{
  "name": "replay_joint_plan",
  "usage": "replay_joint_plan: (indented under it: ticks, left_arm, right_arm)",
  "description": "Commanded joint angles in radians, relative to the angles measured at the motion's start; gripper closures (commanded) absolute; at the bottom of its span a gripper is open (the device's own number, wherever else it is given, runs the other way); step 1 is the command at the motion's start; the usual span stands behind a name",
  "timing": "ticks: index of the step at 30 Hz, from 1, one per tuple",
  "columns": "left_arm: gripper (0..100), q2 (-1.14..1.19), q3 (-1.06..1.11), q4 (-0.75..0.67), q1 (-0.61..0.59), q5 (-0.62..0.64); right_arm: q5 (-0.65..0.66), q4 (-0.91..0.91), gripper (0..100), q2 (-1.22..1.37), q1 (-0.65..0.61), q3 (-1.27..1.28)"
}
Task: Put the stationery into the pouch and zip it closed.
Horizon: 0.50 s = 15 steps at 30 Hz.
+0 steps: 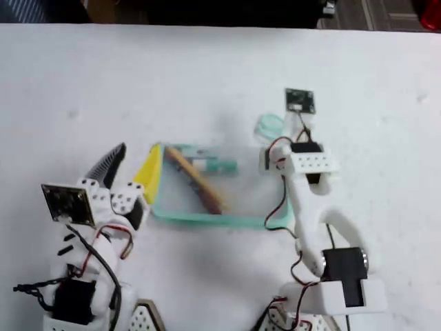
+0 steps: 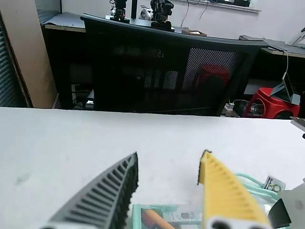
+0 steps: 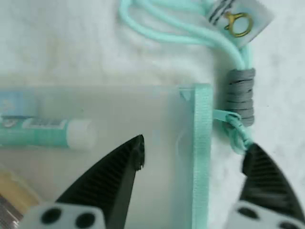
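Note:
A clear pouch (image 1: 207,207) with mint edging lies flat mid-table. Inside it are a brown stick-shaped item (image 1: 196,181) and a mint tube with a white cap (image 3: 47,131). My left gripper (image 1: 140,148) is open at the pouch's left end, its yellow finger (image 2: 224,191) over the pouch corner and its grey finger (image 2: 109,191) outside it. The pouch (image 2: 162,214) shows between them. My right gripper (image 3: 195,143) is open and straddles the pouch's right mint edge (image 3: 202,143). A mint cord (image 3: 181,28) with a grey wrap (image 3: 240,90) and a tag (image 3: 240,19) trails from that end.
The white table (image 1: 207,76) stretches bare beyond the pouch to its far edge. A black mesh chair (image 2: 176,71) stands behind that edge. The two arm bases (image 1: 337,276) occupy the near side of the table.

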Motion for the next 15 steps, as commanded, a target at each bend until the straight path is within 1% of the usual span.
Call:
replay_joint_plan:
  ticks: [1,4,6,11,13,15]
  left_arm:
    - [77,-0.007,-0.005,-0.032,-0.002,0.009]
    - [77,-0.007,-0.005,-0.032,-0.002,0.008]
    - [77,-0.007,-0.008,-0.034,-0.004,0.006]
    - [77,-0.007,-0.011,-0.069,-0.01,-0.005]
    - [77,-0.005,-0.031,-0.061,-0.005,-0.063]
    - [77,-0.004,-0.064,-0.048,-0.004,-0.129]
  right_arm:
    - [0.012,0.045,57.4,-0.019,-0.008,-0.037]
    - [0.012,0.122,59.8,-0.019,0.005,-0.11]
    - [0.012,0.209,60.7,-0.019,0.033,-0.19]
    - [0.012,0.452,64.1,-0.012,0.14,-0.485]
    - [0.012,0.53,68.4,-0.008,0.179,-0.592]
    - [0.014,0.588,76.2,-0.008,0.205,-0.675]
